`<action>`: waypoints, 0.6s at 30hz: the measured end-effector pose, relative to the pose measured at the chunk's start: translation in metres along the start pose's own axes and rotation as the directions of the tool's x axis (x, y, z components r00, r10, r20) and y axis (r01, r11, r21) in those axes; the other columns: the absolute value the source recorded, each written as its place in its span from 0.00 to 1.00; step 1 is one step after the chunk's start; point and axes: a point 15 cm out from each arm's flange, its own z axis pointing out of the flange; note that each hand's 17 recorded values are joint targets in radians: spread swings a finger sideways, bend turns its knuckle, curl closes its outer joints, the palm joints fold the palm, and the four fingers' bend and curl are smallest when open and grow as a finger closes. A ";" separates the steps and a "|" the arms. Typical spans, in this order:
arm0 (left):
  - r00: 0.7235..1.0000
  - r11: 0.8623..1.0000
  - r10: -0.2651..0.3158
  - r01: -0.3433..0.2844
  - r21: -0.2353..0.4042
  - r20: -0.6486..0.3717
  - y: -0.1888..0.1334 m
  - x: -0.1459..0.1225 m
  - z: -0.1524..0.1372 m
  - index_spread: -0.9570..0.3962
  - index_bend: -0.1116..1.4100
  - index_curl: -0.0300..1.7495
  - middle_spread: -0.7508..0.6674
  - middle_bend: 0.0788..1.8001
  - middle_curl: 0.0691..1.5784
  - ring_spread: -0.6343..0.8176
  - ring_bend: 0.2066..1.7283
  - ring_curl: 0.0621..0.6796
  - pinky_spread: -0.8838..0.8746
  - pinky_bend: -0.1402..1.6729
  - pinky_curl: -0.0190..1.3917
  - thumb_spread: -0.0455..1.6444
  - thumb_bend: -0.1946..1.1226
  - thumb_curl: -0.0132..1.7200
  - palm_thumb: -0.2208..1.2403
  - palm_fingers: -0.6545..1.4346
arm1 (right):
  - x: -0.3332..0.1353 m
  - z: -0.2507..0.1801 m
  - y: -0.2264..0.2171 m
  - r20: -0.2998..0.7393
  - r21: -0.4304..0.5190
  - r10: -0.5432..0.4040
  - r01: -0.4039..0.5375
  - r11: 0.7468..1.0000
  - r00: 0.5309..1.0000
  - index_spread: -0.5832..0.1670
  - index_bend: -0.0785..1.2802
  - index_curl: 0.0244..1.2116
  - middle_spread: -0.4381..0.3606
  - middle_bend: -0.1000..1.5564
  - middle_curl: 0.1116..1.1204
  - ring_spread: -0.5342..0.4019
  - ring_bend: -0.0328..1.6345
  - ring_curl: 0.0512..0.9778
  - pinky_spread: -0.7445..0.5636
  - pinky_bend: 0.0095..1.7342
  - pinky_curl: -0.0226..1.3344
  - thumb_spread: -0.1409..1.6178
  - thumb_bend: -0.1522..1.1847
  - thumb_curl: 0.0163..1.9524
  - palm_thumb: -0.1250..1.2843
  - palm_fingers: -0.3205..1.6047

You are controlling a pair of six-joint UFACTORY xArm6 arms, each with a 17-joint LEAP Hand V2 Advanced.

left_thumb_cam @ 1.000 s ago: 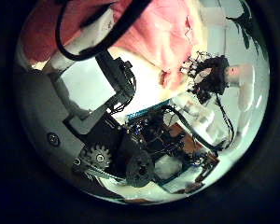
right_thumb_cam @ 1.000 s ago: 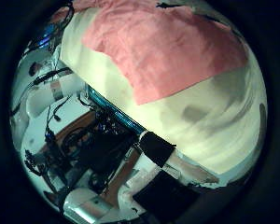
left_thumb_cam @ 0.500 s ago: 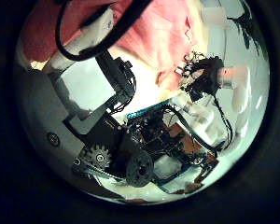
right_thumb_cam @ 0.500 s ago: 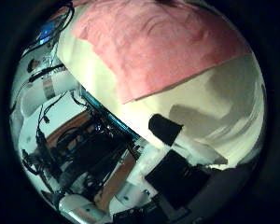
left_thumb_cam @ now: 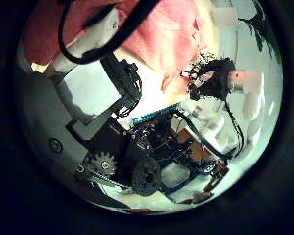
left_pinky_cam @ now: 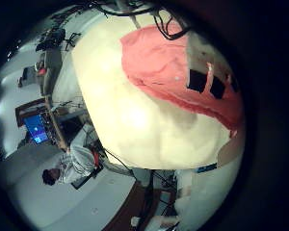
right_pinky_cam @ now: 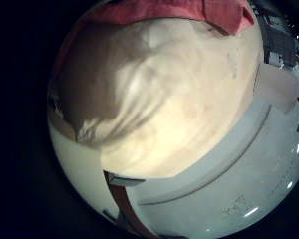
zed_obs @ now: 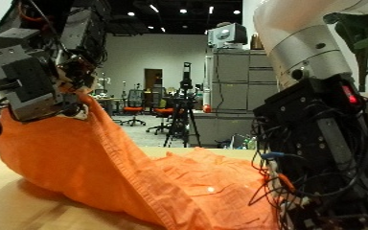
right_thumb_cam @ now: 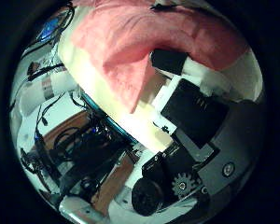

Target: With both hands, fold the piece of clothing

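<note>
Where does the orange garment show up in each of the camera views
Outside view: garment drapes from the raised left hand down to the table.
Left little finger view: garment in the hand's grip.
Left thumb view: garment beyond the hand's own parts.
Right little finger view: strip at the table's far edge.
Right thumb view: garment under a finger.
Shared landmark: the table.

Office chairs (zed_obs: 136,107) and cabinets (zed_obs: 230,94) behind table (zed_obs: 11,206).
</note>
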 end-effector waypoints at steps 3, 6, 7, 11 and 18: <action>1.000 1.000 -0.001 0.001 -0.001 -0.001 0.001 0.000 0.000 0.18 0.23 0.51 0.15 0.53 0.33 0.05 0.50 0.65 0.07 0.51 0.42 0.68 0.13 0.18 0.60 0.86 | 0.002 -0.003 -0.003 -0.005 0.017 0.002 -0.002 1.000 1.000 0.15 0.55 0.58 0.19 0.63 0.58 0.24 0.70 0.49 0.20 0.61 0.38 0.56 0.12 0.20 0.72 0.85; 1.000 1.000 -0.002 0.002 -0.001 -0.001 0.001 0.000 0.000 0.18 0.23 0.51 0.15 0.53 0.33 0.05 0.50 0.65 0.07 0.51 0.42 0.68 0.13 0.18 0.60 0.86 | 0.006 -0.011 -0.012 -0.014 0.073 0.013 -0.012 0.997 1.000 0.18 0.64 0.63 0.22 0.68 0.62 0.27 0.74 0.53 0.24 0.66 0.41 0.58 0.13 0.22 0.76 0.84; 1.000 1.000 -0.001 0.001 -0.002 -0.001 0.001 0.000 0.000 0.18 0.23 0.51 0.15 0.53 0.33 0.05 0.50 0.65 0.07 0.51 0.42 0.69 0.13 0.18 0.60 0.86 | 0.009 -0.015 -0.016 -0.017 0.102 0.024 -0.022 0.995 1.000 0.21 0.68 0.66 0.24 0.71 0.65 0.28 0.76 0.55 0.26 0.68 0.43 0.60 0.13 0.22 0.78 0.83; 1.000 1.000 -0.001 0.001 0.000 0.002 0.002 -0.001 0.000 0.18 0.22 0.51 0.15 0.53 0.33 0.05 0.50 0.65 0.07 0.51 0.43 0.69 0.13 0.18 0.60 0.86 | 0.026 -0.032 -0.014 -0.018 0.174 0.077 -0.073 0.982 0.997 0.26 0.74 0.70 0.27 0.76 0.68 0.30 0.80 0.59 0.31 0.72 0.47 0.65 0.15 0.24 0.83 0.80; 1.000 1.000 0.000 0.000 0.005 0.003 0.008 -0.001 0.001 0.18 0.23 0.51 0.15 0.53 0.33 0.05 0.50 0.65 0.06 0.51 0.43 0.69 0.13 0.18 0.60 0.86 | 0.049 -0.060 0.000 -0.022 0.266 0.159 -0.148 0.953 0.987 0.33 0.79 0.75 0.32 0.81 0.71 0.33 0.84 0.63 0.35 0.75 0.51 0.72 0.14 0.25 0.85 0.77</action>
